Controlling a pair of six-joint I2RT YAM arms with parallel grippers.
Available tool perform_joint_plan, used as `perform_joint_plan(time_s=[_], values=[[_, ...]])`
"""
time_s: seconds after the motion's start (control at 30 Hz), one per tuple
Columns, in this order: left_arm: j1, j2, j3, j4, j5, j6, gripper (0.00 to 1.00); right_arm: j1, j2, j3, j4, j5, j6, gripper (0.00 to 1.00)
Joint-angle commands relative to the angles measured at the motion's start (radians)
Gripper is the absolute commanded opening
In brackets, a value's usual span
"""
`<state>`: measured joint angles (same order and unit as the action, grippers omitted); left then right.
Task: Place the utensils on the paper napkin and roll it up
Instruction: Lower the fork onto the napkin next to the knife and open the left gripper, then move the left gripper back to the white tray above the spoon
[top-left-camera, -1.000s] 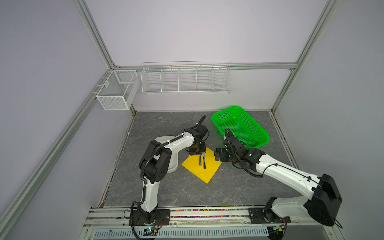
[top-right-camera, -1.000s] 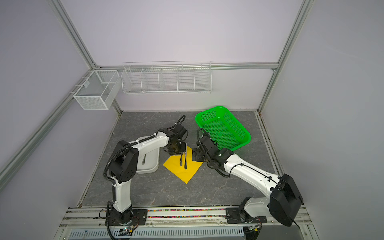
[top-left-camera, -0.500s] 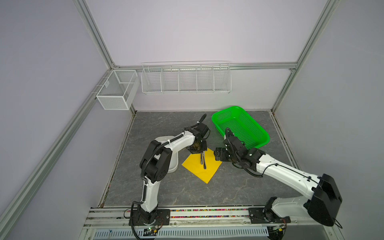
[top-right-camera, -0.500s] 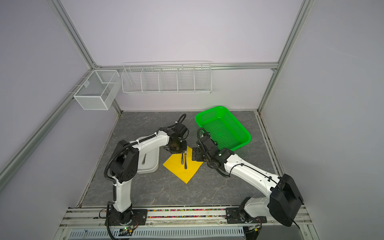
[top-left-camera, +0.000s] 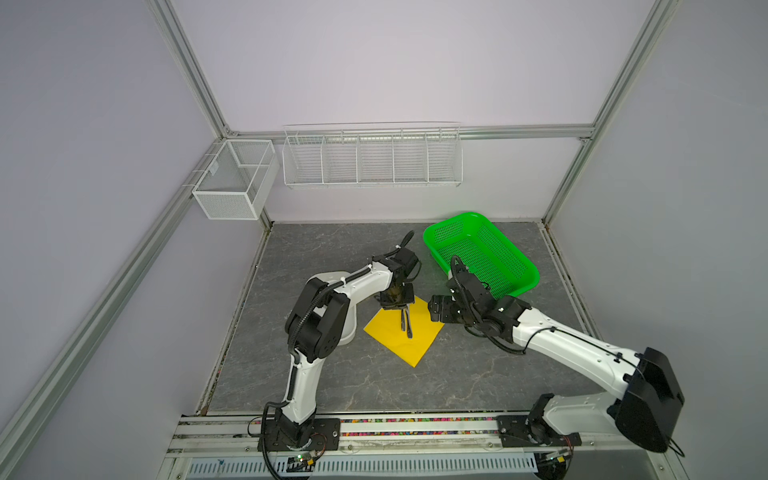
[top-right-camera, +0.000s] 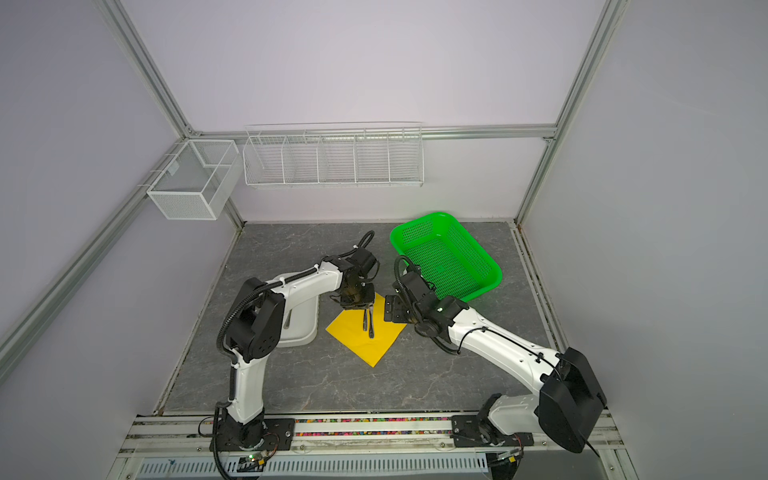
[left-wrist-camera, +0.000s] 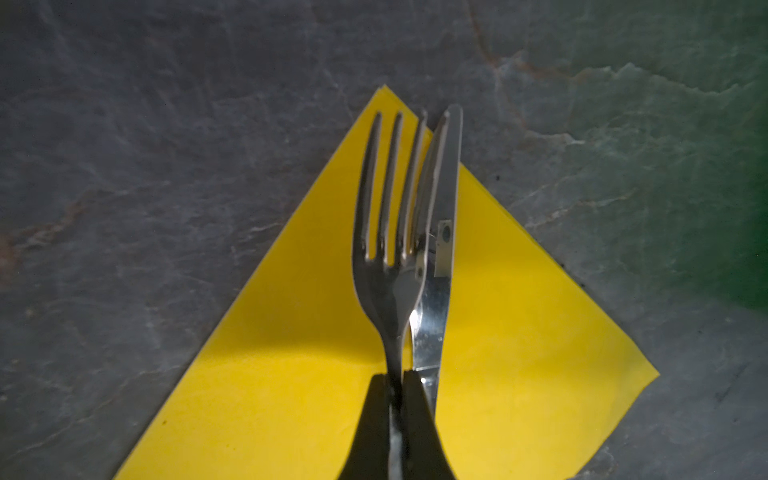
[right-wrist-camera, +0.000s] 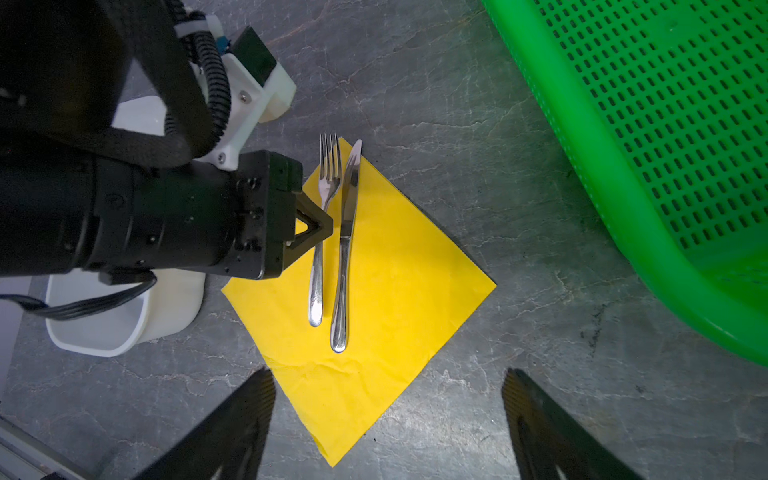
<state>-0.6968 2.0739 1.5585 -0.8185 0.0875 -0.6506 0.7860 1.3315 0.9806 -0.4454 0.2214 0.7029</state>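
Fork moved slightly closer to knife; left end effector (left-wrist-camera: 395, 380) pinches fork (left-wrist-camera: 382, 291) on napkin (left-wrist-camera: 519, 311) beside knife (left-wrist-camera: 436, 311); right end effector (right-wrist-camera: 387, 376) wide.

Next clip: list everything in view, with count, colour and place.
bright yellow square paper napkin: 1, yellow, flat mid-table
slim silver metal fork: 1, silver, on napkin
slim silver metal knife: 1, silver, on napkin beside fork
green perforated plastic basket: 1, green, back right of table
white oblong plastic tray: 1, white, left of napkin
white wire rack: 1, white, back wall
white mesh box: 1, white, left wall
grey stone-pattern table: 1, grey
left gripper: 1, black, shut on fork
right gripper: 1, black, open, by napkin
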Motion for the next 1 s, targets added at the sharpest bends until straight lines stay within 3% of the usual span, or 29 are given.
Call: perform_joint_plan(time_s=[0.0, 0.73, 0.97], values=[[-0.006, 0.0, -0.02, 0.002, 0.003, -0.039, 0.06, -0.007, 0.0, 0.002, -0.024, 0.017, 0.006, 0.89], [-0.007, 0.01, -0.025, 0.001, 0.025, -0.039, 0.14, -0.007, 0.005, 0.007, -0.03, 0.019, 0.014, 0.89], [-0.006, -0.076, -0.008, -0.044, -0.017, -0.035, 0.23, -0.008, -0.001, 0.013, -0.038, 0.023, 0.009, 0.89]])
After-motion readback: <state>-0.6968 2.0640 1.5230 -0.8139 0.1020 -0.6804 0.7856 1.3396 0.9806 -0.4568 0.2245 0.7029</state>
